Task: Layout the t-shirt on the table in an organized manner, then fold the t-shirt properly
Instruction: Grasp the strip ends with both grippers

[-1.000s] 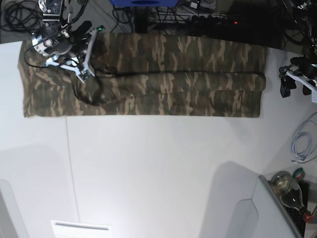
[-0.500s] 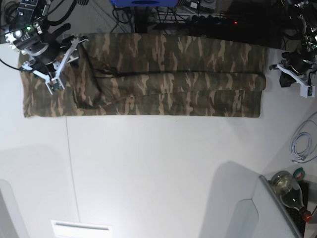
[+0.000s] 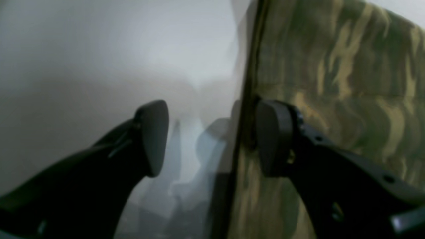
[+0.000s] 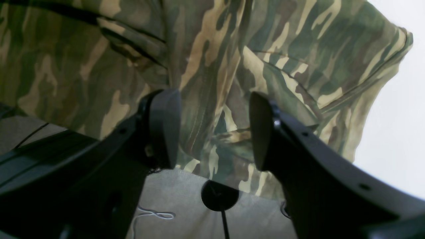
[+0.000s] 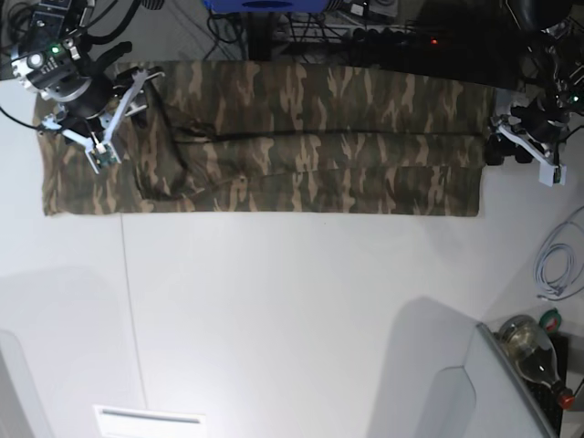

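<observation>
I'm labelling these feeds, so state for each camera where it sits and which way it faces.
Base: overhead, looking straight down on the table and the t-shirt; both arms show at the shirt's ends.
Left wrist: on the left arm, facing the shirt's edge; left gripper fingers apart.
Right wrist: on the right arm, over rumpled cloth; right gripper fingers apart.
All three share the t-shirt.
</observation>
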Robot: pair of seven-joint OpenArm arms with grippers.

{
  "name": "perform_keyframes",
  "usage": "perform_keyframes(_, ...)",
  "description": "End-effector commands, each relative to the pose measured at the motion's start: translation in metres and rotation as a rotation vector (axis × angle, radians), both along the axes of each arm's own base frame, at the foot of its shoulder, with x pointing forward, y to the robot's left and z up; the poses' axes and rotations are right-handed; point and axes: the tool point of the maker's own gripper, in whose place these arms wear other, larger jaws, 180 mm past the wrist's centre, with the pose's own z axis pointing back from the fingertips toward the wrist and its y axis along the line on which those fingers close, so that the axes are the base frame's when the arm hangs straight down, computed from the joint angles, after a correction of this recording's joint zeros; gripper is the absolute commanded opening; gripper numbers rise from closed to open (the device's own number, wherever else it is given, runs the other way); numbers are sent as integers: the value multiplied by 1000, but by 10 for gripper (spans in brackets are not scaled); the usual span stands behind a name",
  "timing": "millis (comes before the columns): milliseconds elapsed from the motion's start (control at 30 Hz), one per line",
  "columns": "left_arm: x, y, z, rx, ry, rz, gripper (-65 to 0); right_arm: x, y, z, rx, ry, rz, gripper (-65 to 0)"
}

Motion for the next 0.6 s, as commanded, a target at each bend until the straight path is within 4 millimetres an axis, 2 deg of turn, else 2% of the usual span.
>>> perform_keyframes(0, 11, 1, 6, -11, -35, -6, -240, 5, 1, 6, 7, -32, 2, -342)
perform_keyframes(100, 11, -6, -4, -37, -10, -13, -239, 5, 1, 6, 7, -32, 2, -342)
perform_keyframes(200, 15, -21, -10, -62, -46, -37, -239, 5, 1, 6, 7, -31, 2, -342)
perform_keyframes(267, 11, -32, -21, -85, -36, -52, -240, 5, 1, 6, 7, -31, 2, -342)
perform_keyframes(367, 2, -35, -32, -106, -5, -45, -244, 4, 1, 6, 7, -29, 2, -342)
perform_keyframes(467, -5, -35, -33, -102, 5, -47, -245, 4, 1, 6, 6, -28, 2, -342)
perform_keyframes(567, -4, -23, -13, -90, -55, -18, -245, 3, 2, 4, 10, -22, 1, -342)
